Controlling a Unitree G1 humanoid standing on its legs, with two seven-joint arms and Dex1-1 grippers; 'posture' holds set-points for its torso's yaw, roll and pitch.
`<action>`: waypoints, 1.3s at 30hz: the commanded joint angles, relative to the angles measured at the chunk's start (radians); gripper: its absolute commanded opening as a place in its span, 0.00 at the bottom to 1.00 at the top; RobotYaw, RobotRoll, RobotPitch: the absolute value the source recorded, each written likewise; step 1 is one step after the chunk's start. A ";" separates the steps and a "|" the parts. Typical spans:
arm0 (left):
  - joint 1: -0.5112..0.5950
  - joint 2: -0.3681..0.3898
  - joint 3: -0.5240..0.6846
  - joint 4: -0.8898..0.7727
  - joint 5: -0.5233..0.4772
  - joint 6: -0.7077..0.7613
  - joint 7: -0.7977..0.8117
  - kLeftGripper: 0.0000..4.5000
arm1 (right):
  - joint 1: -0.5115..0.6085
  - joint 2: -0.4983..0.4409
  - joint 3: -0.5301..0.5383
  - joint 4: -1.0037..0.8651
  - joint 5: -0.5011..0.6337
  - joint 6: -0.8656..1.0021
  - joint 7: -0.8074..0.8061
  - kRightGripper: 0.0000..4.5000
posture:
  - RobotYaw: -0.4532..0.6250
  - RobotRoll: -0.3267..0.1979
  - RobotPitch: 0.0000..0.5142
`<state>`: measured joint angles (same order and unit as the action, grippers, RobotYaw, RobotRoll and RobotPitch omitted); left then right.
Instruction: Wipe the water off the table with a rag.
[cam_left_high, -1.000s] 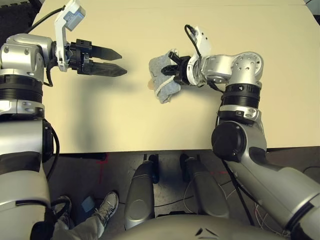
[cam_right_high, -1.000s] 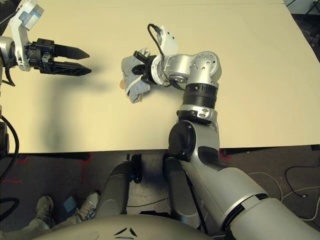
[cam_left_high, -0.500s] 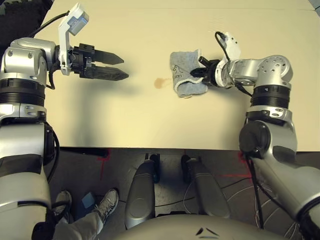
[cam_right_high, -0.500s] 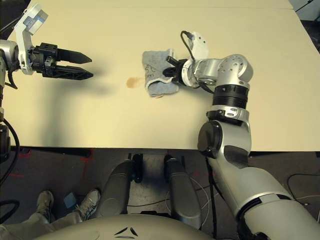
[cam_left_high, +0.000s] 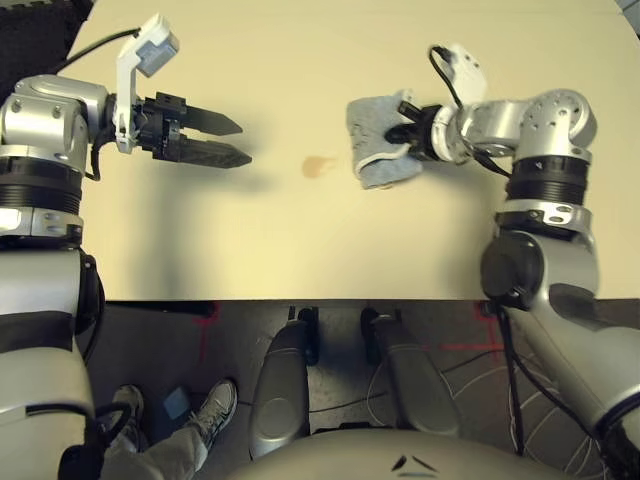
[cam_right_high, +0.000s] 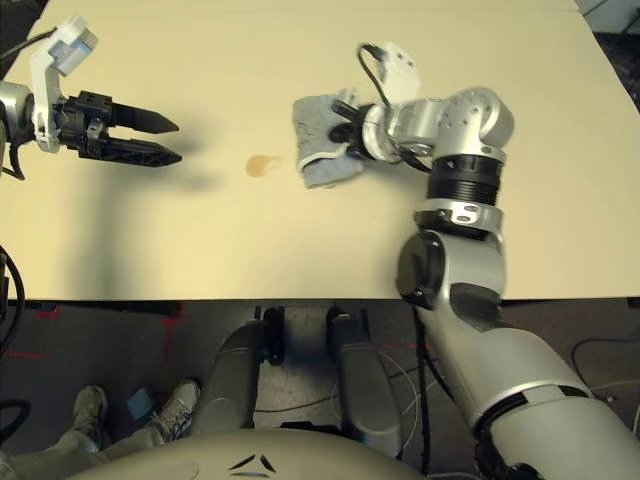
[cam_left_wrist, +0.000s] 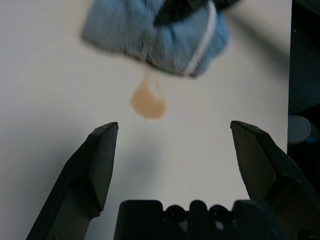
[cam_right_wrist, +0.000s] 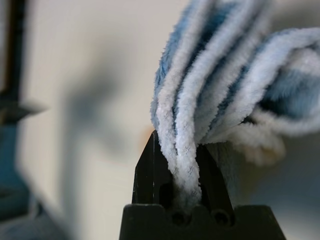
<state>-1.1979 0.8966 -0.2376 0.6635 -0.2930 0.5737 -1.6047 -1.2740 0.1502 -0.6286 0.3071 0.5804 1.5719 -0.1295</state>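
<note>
Left eye view: the right fingers (cam_left_high: 402, 133) are closed on the rag (cam_left_high: 368, 118), pinching a bunched part of it; in the right wrist view several folds of its white edging run down between the two black fingers, pressed together there, while looser blue-grey folds spread out past the tips. The left fingers (cam_left_high: 210, 153) are open, their two tips standing well apart, with bare desk (cam_left_high: 260, 240) visible between them in the left wrist view. The right arm (cam_left_high: 545, 205) comes up over the near edge of the desk on the robot's right, then bends inward, so the right fingers point toward the robot's left. The left arm (cam_left_high: 45, 180) reaches forward along the left side and turns inward at the wrist, its fingers pointing toward the robot's right and casting a soft shadow on the desk. The rag lies ahead of the right wrist, over the desk, its folded body reaching out from the grip. The water (cam_left_high: 318, 166) is a small tan spot on the desk, near the rag, between it and the left fingers
</note>
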 joint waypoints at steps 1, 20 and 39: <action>-0.001 0.025 -0.020 0.016 -0.018 -0.008 -0.010 1.00 | -0.003 0.113 -0.057 -0.070 0.024 0.043 -0.059 0.00 | 0.37 0.62 0.64; 0.034 0.053 -0.021 -0.036 -0.053 0.016 -0.010 1.00 | 0.079 0.348 -0.041 0.082 0.064 -0.078 -0.192 0.00 | 0.41 0.62 0.65; 0.060 0.047 -0.009 -0.030 -0.050 0.021 -0.010 1.00 | -0.028 0.374 0.100 0.281 0.393 -0.276 -0.271 0.00 | 0.41 0.62 0.66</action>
<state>-1.1501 0.9298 -0.2478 0.6364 -0.3393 0.5937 -1.6055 -1.2587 0.1784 -0.5450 0.5750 0.9277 1.3010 -0.3839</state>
